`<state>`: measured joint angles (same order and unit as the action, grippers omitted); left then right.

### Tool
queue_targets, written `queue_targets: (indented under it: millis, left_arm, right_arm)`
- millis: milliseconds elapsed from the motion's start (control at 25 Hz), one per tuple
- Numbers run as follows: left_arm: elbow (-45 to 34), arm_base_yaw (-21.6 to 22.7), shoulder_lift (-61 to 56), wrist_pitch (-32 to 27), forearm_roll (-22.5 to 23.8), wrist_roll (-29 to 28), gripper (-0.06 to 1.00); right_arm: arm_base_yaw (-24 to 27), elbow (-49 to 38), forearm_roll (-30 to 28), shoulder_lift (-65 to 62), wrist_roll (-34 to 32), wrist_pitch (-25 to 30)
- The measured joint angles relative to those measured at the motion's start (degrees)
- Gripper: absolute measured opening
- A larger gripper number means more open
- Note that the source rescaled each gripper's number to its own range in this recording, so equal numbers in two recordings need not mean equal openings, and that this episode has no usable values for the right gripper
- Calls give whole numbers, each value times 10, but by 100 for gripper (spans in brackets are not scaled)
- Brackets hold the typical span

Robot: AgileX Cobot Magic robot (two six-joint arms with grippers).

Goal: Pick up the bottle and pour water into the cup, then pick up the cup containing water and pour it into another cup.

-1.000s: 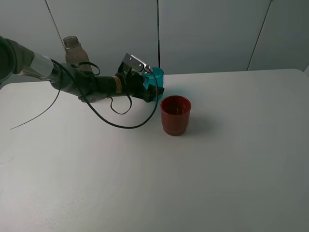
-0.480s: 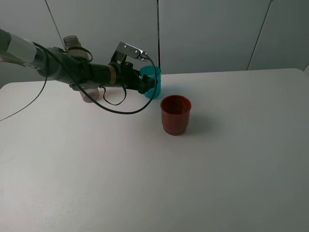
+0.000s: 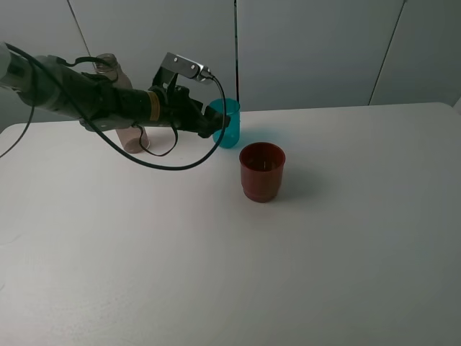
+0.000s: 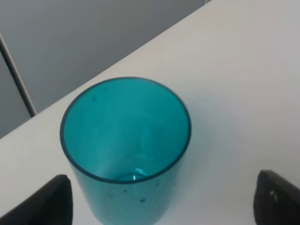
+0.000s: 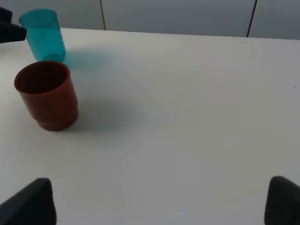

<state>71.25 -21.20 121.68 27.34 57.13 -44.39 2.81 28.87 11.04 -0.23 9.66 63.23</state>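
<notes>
left gripper [image 4: 159, 199] spread wide, teal cup [image 4: 125, 145] upright between its fingertips, untouched, red cup [image 3: 262, 171] just beyond

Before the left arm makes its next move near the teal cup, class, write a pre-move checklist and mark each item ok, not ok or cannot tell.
1. Teal cup upright on the table: ok.
2. Left gripper open, with a fingertip on each side of the cup and neither touching it: ok.
3. Teal cup empty: cannot tell; its inside looks clear, but its bottom is hard to read.
4. Red cup upright and apart from the teal cup: ok.
5. Bottle upright behind the left arm: ok, though the arm partly hides it.
6. Right gripper open and away from both cups: ok.
</notes>
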Motion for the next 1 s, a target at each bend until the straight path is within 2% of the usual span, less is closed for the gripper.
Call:
queue_targets:
  millis: [200, 480, 760, 1000]
  left_arm:
    - [-47, -18, -87, -78, -13, -1, 98]
    - [-84, -60, -238, -300, -80, 6, 98]
    - [-86, -99, -394, -541, -213, 130, 98]
    - [-87, -99, -490, -712, -273, 194, 98]
  right_arm:
    - [0, 0, 0, 0, 0, 0]
    - [0, 0, 0, 0, 0, 0]
    - [0, 0, 0, 0, 0, 0]
    - [0, 0, 0, 0, 0, 0]
